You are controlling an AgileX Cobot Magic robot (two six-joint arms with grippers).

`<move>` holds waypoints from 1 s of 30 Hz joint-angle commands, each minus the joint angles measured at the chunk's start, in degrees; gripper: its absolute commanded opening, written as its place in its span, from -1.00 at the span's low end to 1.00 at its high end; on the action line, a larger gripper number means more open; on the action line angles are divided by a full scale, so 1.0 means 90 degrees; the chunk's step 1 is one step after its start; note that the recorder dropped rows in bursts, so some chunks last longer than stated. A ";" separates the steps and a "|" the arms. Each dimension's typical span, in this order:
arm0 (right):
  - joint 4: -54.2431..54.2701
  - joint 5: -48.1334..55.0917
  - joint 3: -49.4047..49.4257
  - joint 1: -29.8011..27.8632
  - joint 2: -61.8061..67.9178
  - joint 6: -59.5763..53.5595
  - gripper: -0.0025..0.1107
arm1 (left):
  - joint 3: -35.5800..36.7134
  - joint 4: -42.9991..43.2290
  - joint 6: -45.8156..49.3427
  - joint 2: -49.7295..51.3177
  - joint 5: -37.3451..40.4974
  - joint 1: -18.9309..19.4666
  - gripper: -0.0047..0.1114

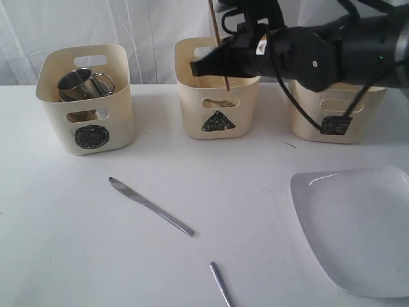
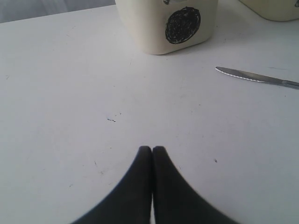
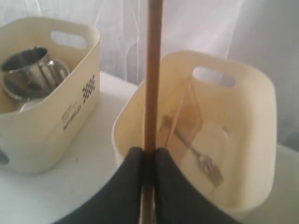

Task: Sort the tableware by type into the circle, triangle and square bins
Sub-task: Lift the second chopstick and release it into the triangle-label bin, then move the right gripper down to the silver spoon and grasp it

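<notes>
While the right end effector (image 3: 148, 153) pinches a wooden chopstick (image 3: 153, 70) with its long axis upright, the triangle bin (image 3: 254, 140) sits just below it, a fork (image 3: 202, 158) lying inside, so the coming move looks like a plain lowering and release. The left end effector (image 2: 152, 150) is pressed together and empty over the table (image 2: 70, 93), with the knife (image 2: 261, 77) nearer to it than to the other.

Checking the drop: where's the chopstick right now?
The chopstick stands upright in the right gripper, at the mouth of the triangle bin, centre back of the exterior view.
</notes>
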 commanded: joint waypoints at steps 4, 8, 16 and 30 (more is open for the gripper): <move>0.0067 -0.0169 -0.1841 -0.0306 0.1387 -0.0504 -0.96 | 0.0027 -0.0045 -0.0022 -0.0031 0.0028 -0.0013 -0.92; 0.0067 0.0364 -0.2754 -0.0408 0.2111 -0.0620 -0.95 | 0.0027 -0.0045 -0.0022 -0.0031 0.0028 -0.0013 -0.92; 0.0067 0.1309 -0.3553 -0.0496 0.2805 -0.0620 -0.45 | 0.0027 -0.0045 -0.0022 -0.0031 0.0028 -0.0013 -0.92; -0.0137 0.4314 -0.2157 -0.0157 0.0954 -0.0458 -0.33 | 0.0027 -0.0045 -0.0022 -0.0031 0.0028 -0.0013 -0.92</move>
